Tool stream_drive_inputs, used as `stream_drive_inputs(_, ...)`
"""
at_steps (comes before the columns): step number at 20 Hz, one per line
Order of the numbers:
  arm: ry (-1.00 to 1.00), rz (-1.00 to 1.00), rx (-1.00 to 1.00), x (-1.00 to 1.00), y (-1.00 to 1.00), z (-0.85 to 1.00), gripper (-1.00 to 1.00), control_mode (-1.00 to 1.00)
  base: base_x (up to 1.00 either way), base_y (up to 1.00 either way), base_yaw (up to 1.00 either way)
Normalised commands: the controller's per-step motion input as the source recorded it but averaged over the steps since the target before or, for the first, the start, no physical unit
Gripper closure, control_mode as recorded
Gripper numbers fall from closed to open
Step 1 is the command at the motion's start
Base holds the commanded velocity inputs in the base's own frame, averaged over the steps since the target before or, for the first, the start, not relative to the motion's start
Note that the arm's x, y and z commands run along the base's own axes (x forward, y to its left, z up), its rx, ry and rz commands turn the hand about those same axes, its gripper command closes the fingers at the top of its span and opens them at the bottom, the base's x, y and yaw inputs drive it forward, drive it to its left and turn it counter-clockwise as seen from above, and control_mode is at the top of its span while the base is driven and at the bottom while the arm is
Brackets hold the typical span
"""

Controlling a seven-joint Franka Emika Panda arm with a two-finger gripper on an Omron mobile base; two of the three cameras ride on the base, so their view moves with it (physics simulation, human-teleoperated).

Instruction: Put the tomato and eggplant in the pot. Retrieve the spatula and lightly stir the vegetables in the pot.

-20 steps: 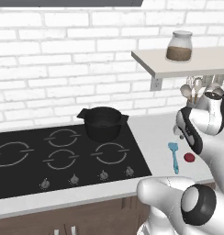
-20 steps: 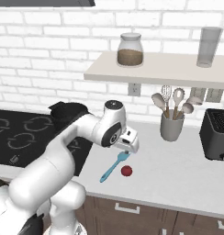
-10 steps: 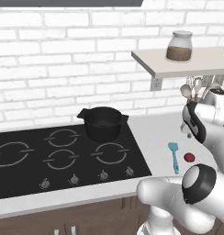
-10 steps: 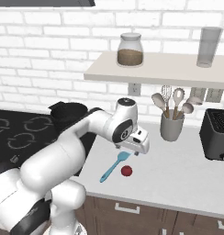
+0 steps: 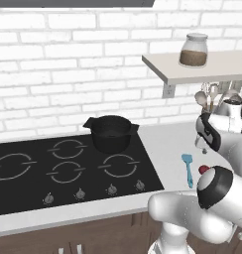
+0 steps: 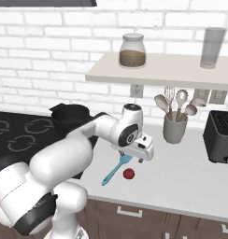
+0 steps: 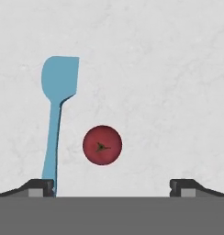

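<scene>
Fingers: I have the gripper spread wide, empty, hovering over the tomato.
Tomato: on the table, just beside the spatula.
Pot: on the stove; contents unclear.
Remaining: tomato into the pot, then stirring with the spatula; eggplant unseen, seemingly in the pot already.
</scene>
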Motion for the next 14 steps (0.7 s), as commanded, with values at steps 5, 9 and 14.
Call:
stream_drive_inputs(5, 0.02, 0.0, 0.0, 0.03, 0.0, -0.25, -1.0, -1.0, 0.0, 0.0, 0.0)
stream_drive_inputs(9, 0.0, 0.0, 0.0, 0.01, 0.0, -0.3, -1.0, -1.0, 0.0, 0.0, 0.0)
stream_drive_inputs(14, 0.0, 0.0, 0.0, 0.0, 0.0, -0.27, -1.0, -1.0, 0.0, 0.0, 0.0)
